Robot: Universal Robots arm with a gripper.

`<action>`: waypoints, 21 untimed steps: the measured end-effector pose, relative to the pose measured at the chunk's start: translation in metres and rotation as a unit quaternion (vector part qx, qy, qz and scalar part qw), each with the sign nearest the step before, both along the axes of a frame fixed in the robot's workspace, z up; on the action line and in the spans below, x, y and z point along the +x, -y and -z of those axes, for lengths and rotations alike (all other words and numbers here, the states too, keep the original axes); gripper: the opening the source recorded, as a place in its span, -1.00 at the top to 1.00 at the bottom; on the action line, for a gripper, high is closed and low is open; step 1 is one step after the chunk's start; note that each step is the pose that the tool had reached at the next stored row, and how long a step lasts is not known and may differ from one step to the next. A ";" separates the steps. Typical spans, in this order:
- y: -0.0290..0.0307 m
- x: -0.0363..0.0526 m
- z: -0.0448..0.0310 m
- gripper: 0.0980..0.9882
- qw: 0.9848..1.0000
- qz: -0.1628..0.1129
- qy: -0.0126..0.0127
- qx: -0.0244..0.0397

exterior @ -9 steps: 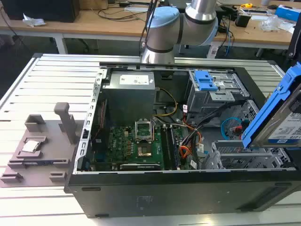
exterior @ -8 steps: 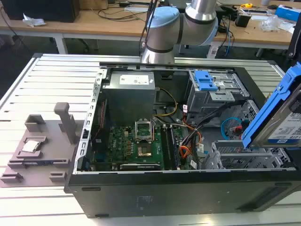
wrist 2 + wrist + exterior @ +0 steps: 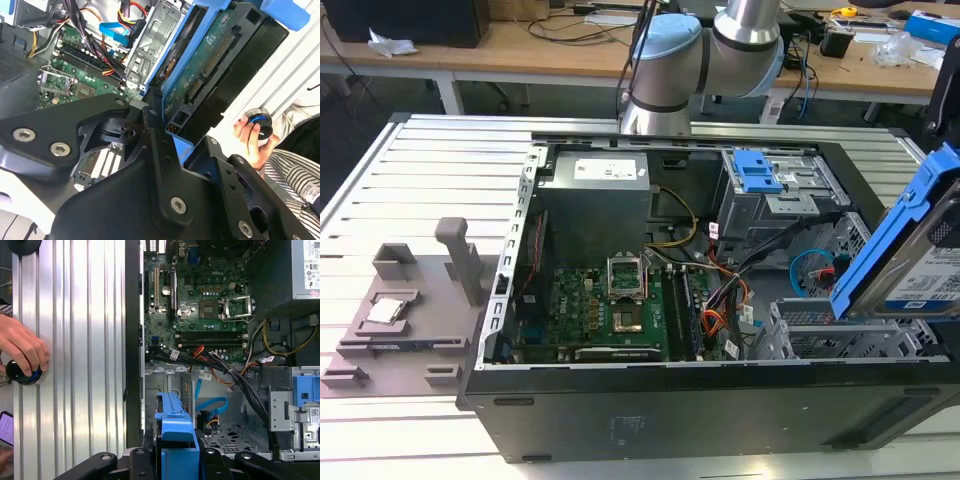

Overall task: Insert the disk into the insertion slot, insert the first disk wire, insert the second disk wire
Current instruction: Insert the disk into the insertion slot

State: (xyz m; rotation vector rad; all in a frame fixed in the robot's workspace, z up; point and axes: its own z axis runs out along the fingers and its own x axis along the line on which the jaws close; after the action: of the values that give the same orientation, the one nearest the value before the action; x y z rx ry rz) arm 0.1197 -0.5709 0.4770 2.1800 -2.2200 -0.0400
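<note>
Clamping blue-framed disk (image 3: 910, 250), black claw (image 3: 159, 117), perforated silver insertion slot (image 3: 840, 340)

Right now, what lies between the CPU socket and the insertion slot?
Memory slots, then a bundle of black and orange cables, lie between the CPU socket and the insertion slot, in the first wrist view.

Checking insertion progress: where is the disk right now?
At the exterior view's right edge, the disk hangs tilted in the air just above the slot, not yet in it.
</note>
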 end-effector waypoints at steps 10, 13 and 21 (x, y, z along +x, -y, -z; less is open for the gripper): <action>0.0000 0.0000 0.0078 0.40 1.000 0.000 0.000 0.000; 0.0000 0.0000 0.0100 0.40 1.000 0.000 0.000 0.000; -0.0090 -0.0002 0.0164 0.40 1.000 0.000 0.000 0.000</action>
State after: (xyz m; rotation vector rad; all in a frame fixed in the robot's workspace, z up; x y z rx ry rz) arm 0.1195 -0.5619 0.4606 2.1800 -2.2201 -0.0401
